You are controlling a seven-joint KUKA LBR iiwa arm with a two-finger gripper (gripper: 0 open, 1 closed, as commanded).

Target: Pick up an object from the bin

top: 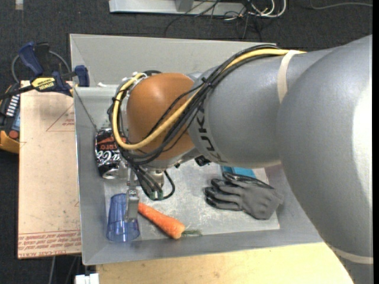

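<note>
my tool (134,189): by blue plastic cup (122,219); opening: can't tell
cup: prob light, slick; I'd pinch the rim wall

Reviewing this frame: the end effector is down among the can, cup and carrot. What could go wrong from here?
1. The end effector sits between the blue plastic cup and the carrot, which lie close together. It might nudge one aside or catch both.
2. The dark soda can lies just beside it, near the bin's left wall, so the wrist could knock the can.
</note>
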